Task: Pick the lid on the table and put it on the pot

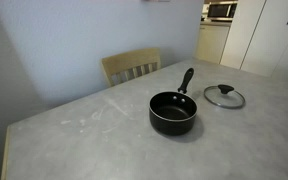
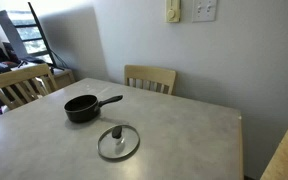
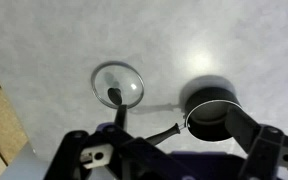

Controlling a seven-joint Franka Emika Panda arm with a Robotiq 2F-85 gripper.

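The clear glass lid (image 1: 224, 96) with a black centre knob lies flat on the grey table (image 1: 84, 135), just beside the black pot (image 1: 173, 112), whose long handle points towards the wall. Both exterior views show them: in the second, the lid (image 2: 118, 142) lies nearer the table's front edge than the pot (image 2: 81, 107). The arm does not show in either exterior view. In the wrist view my gripper (image 3: 159, 138) hangs high above the table, open and empty. Beyond the fingers I see the lid (image 3: 117, 83) and the pot (image 3: 212, 108).
A wooden chair (image 1: 132, 66) stands at the table's far side against the wall, also in an exterior view (image 2: 150, 78). Another wooden chair (image 2: 19, 85) stands at the table's end. Bare tabletop (image 2: 194, 130) lies around the pot and lid.
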